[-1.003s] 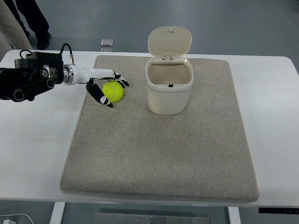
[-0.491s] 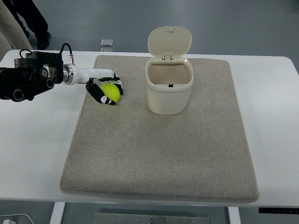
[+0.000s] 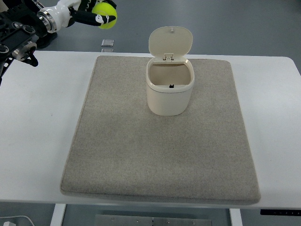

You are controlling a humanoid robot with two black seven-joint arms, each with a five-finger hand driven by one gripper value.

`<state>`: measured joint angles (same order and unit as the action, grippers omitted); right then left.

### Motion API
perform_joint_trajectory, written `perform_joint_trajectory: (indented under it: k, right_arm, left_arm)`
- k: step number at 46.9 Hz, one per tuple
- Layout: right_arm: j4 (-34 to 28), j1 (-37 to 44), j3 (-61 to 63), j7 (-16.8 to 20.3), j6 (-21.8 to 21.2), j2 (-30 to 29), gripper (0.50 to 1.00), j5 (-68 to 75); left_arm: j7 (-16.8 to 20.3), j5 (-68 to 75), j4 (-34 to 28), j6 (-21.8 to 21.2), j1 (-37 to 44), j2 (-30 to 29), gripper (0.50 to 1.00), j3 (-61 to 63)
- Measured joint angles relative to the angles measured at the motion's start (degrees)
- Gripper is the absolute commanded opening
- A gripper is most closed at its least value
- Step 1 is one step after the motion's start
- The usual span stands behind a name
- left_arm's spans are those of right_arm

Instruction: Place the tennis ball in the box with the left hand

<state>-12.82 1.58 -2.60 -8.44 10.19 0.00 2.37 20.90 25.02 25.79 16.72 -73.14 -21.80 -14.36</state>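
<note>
while left hand (image 3: 94,12) grips tennis ball (image 3: 104,13), box (image 3: 170,88) stands open.

Fuzzy yellow felt on the ball (image 3: 104,8). Smooth, faintly glossy cream plastic for the box (image 3: 170,89). Coarse, matt grey-beige cloth for the mat (image 3: 160,160). Smooth white finish on the table (image 3: 37,141).

No readable text anywhere in the view.

The cream box (image 3: 170,89) and its open lid (image 3: 170,41) carry no label or brand, and the tennis ball (image 3: 104,13) shows no print that can be read. The grey mat (image 3: 160,155) and the white table (image 3: 37,141) have no marks.
</note>
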Motion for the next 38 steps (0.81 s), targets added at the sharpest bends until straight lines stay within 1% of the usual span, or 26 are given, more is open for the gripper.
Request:
perform_joint_trajectory:
  k: [4, 9, 15, 19, 24, 31, 34, 38]
  right_arm:
    - [0.00, 0.01, 0.01, 0.00, 0.00, 0.00, 0.938, 0.00]
    - [0.00, 0.00, -0.01, 0.00, 0.00, 0.00, 0.938, 0.00]
    - [0.00, 0.00, 0.00, 0.00, 0.00, 0.00, 0.938, 0.00]
    - [0.00, 0.00, 0.00, -0.01, 0.00, 0.00, 0.938, 0.00]
    - [-0.02, 0.01, -0.01, 0.00, 0.00, 0.00, 0.938, 0.00]
    - [-0.01, 0.00, -0.02, -0.01, 0.00, 0.00, 0.938, 0.00]
    - [-0.02, 0.01, -0.01, 0.00, 0.00, 0.00, 0.938, 0.00]
    - [-0.02, 0.00, -0.01, 0.00, 0.00, 0.00, 0.938, 0.00]
  left_arm:
    - [0.06, -7.07, -1.33, 2.41, -0.48, 0.84, 0.500, -3.37]
    - [0.32, -13.49, -1.18, 4.57, -1.97, 1.48, 0.500, -8.86]
    - [0.67, -14.64, -0.95, 7.05, -5.29, 5.77, 0.500, -15.89]
    - [0.94, -14.66, -0.41, 9.06, -8.57, 7.20, 0.500, -18.96]
    - [1.39, -14.22, 3.09, 10.01, -11.03, 9.40, 0.500, -19.66]
    - [1.54, -13.07, 9.56, 11.12, -12.85, 9.77, 0.500, -19.03]
    - [1.54, -10.75, 11.86, 10.99, -12.96, 9.84, 0.500, -18.78]
    - [1.48, -5.92, 13.16, 10.78, -12.68, 9.91, 0.500, -17.87]
